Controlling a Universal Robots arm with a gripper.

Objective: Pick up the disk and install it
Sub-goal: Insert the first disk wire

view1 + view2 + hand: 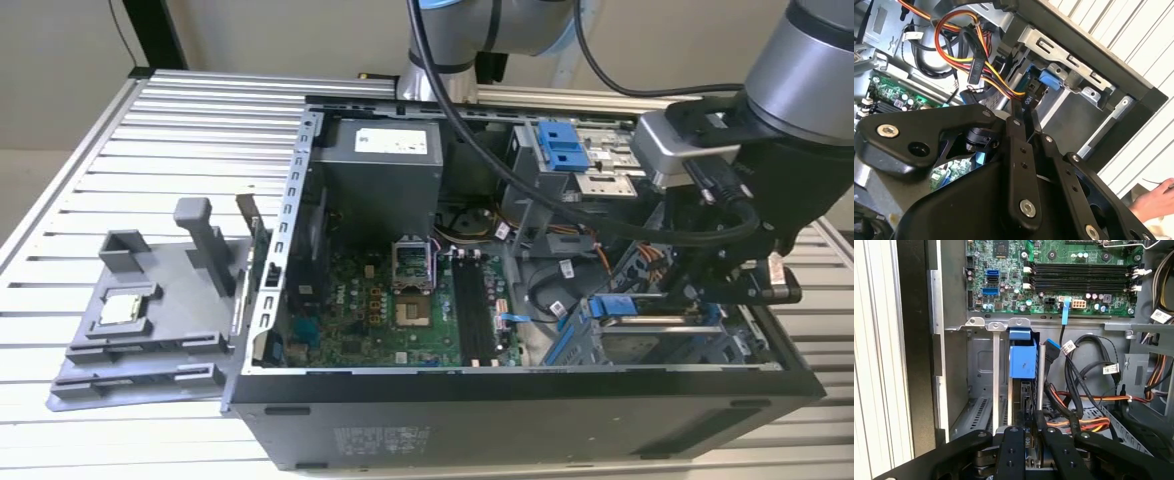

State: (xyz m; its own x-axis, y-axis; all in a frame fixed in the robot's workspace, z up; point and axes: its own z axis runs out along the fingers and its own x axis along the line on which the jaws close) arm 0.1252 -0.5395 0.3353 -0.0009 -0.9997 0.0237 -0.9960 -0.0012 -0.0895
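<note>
Gripper [1027, 426] clamped on the disk [1021, 360], one black finger against each flat side, seen edge-on in the first wrist view. Held upright, with the blue frame end pointing away from the gripper and toward the motherboard [1054, 285]. Partly inside the metal drive cage [981, 390], blue end near the cage's rim. Just beside the disk, a black connector [1050, 351] with a blue tip, then a bundle of black, red, orange and yellow cables [1079, 405] looping close past the fingers. In the exterior view, low inside the corner of the open computer case [534, 410] on the exterior view's right, the case laid on its side on a ribbed metal surface [134, 120]. Well apart, on the exterior view's left, a grey plastic holder [147, 330] carrying a small square chip [123, 308]. At the edge of the second wrist view, outside the case, a person's hand [1154, 200].
</note>
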